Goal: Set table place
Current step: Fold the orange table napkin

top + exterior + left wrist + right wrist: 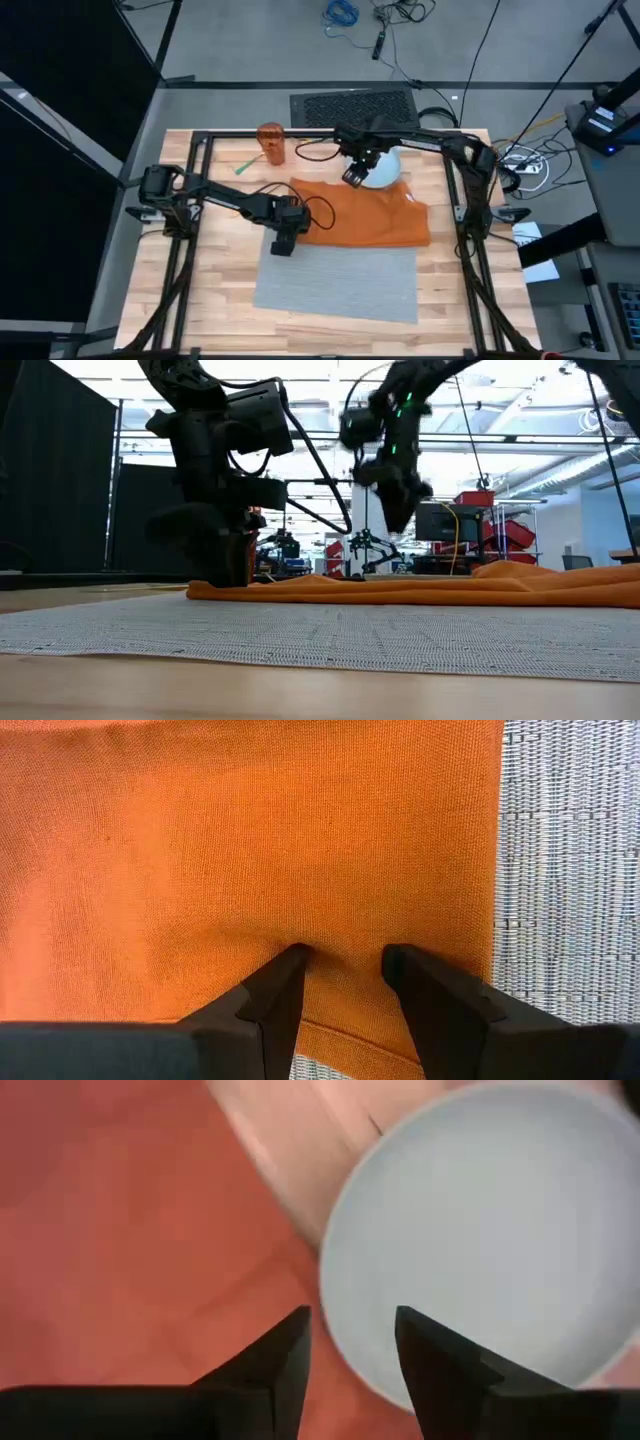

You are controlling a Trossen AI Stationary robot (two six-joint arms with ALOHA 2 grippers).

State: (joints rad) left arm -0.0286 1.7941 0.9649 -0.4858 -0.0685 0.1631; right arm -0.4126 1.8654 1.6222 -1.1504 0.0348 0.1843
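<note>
High view: a grey woven placemat (340,283) lies flat at the butcher-block table's (155,300) front centre, its far edge under a rumpled orange napkin (370,215). The left gripper (283,243), fingers narrowly parted, presses the napkin's corner. The right gripper (352,178), also narrowly parted, hangs over a round pale plate's (385,170) rim.

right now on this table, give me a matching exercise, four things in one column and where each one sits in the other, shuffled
Things:
1. placemat
2. napkin
3. plate
4. orange cup

Places:
A. far edge of the table, left of the plate
B. under the right gripper
C. nearest the front edge, flat
D. under the left gripper, its near edge lying over the placemat

Pairs: 1-C, 2-D, 3-B, 4-A
</note>
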